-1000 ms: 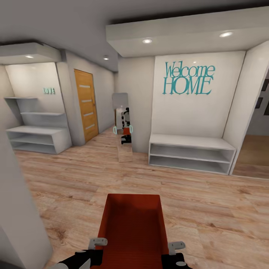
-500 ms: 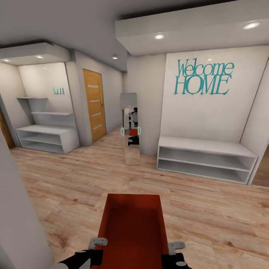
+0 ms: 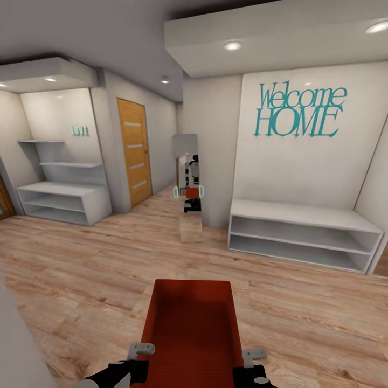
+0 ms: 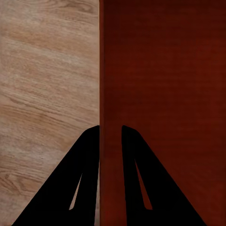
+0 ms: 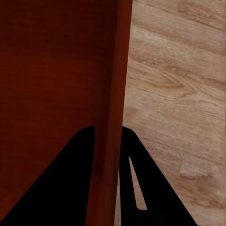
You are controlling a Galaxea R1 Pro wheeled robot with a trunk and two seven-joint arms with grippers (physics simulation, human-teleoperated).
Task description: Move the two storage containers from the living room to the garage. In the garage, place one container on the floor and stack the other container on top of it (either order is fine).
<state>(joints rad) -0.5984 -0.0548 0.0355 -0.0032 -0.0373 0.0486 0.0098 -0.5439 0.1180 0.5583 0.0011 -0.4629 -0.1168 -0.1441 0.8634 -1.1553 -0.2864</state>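
Orange-red rectangular open-top plastic bin [image 3: 189,328] carried between both grippers over a light wood plank floor [image 3: 81,269] in an entry hall.

The left wrist view shows the left gripper [image 4: 110,134] with one finger outside and one inside the bin's [image 4: 160,94] side wall, jaws pinching it; the right wrist view shows the right gripper [image 5: 108,134] clamped the same way on the opposite wall of the bin [image 5: 56,61]. The head view gives only the tops of both grippers [image 3: 141,349] [image 3: 254,354], the fingertips hidden behind the walls and the bin's near end cut off. Ahead of the jaws, teal wall lettering [image 3: 299,110] reads "Welcome HOME" above a low white shelf bench [image 3: 304,237]; a smaller teal sign [image 3: 80,131] probably reads "LOVE". A narrow standing mirror [image 3: 187,186] reflects the robot, blurred, beside a wooden door [image 3: 133,151].
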